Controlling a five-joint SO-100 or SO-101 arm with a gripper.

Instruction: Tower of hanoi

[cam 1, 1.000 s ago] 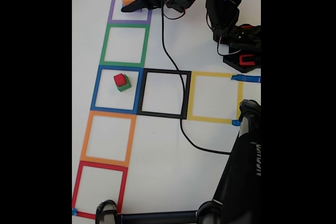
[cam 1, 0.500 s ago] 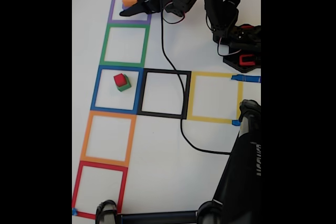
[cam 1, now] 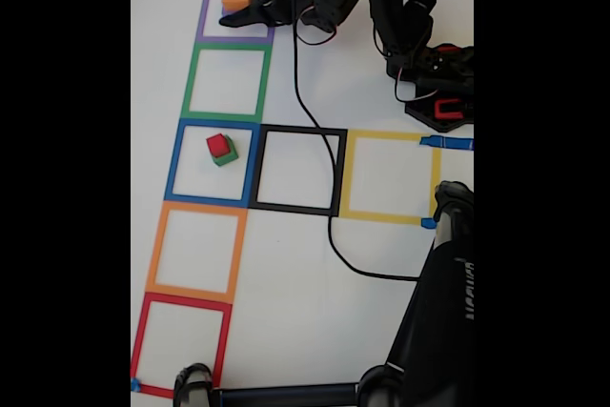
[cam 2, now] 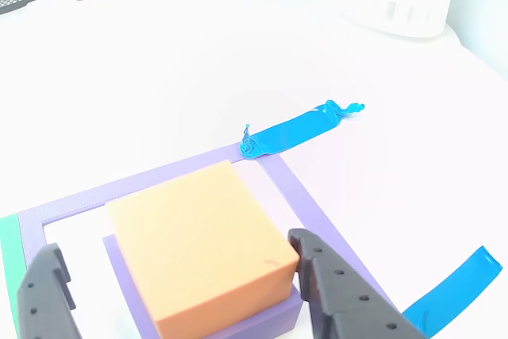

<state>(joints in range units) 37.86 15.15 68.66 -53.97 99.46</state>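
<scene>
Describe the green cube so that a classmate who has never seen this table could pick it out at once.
In the fixed view, find the column of tape-outlined squares down the left of the white table and go to the blue-outlined square, third from the top. The green cube sits inside it. It is the lower block of the two-cube stack there, with the smaller red cube resting on top.

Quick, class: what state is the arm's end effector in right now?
End effector: open, fingers either side of the orange cube, not clamped on it.
</scene>
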